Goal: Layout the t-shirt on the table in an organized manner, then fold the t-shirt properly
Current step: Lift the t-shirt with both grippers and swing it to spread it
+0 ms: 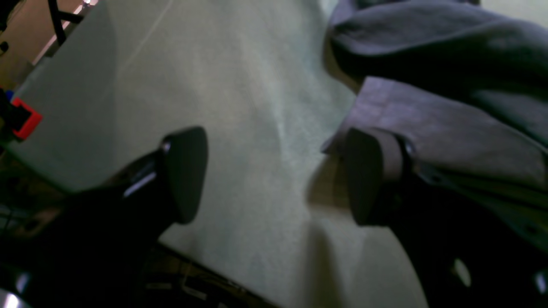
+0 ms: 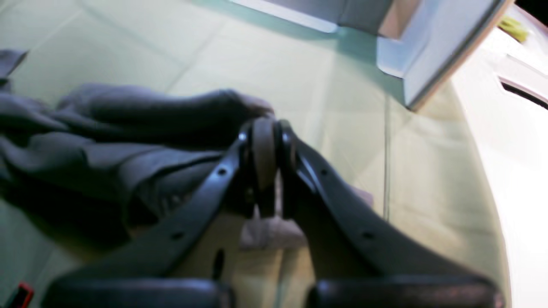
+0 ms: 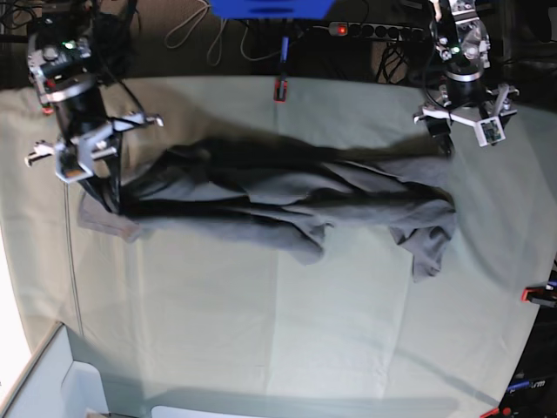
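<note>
near edge of the base view: pale box corner (image 3: 65, 383) resting on the desk (image 3: 261, 322), with a broad bare stretch of creased green-grey cloth beyond it. red clamp (image 3: 533, 294) fixed at the desk's edge, on that view's right.

mid-desk: grey t-shirt (image 3: 287, 196) lying bunched and stretched into a long rope-like band across the desk, not flat. one flap hanging toward the near side at the band's right end; another small lobe sagging near the middle. pale inside-out patch of fabric spread flat on the desk at the band's left end.

left end of the band, base view: right tool (image 2: 265, 149) closed — pads pinched together on a fold of the t-shirt (image 2: 107, 145), cloth visibly trapped between them in the right wrist view. fabric trailing away from the pinch in heavy dark folds. same pale box (image 2: 428, 47) seen beyond the tool in that view.

right end of the band, base view: left tool (image 1: 274, 175) spread wide, nothing between its pads. one finger (image 1: 368, 175) touching or just beside a hem edge of the t-shirt (image 1: 436, 111); exact contact not discernible through blur. other finger (image 1: 184, 171) over bare desk (image 1: 239, 94), well apart from the cloth. red clamp (image 1: 26, 117) at the desk edge in the left wrist view.

far edge: a third red clamp (image 3: 279, 90) at the desk's rear rim — blue object (image 3: 270, 8) and power strip (image 3: 374, 30) behind it.
</note>
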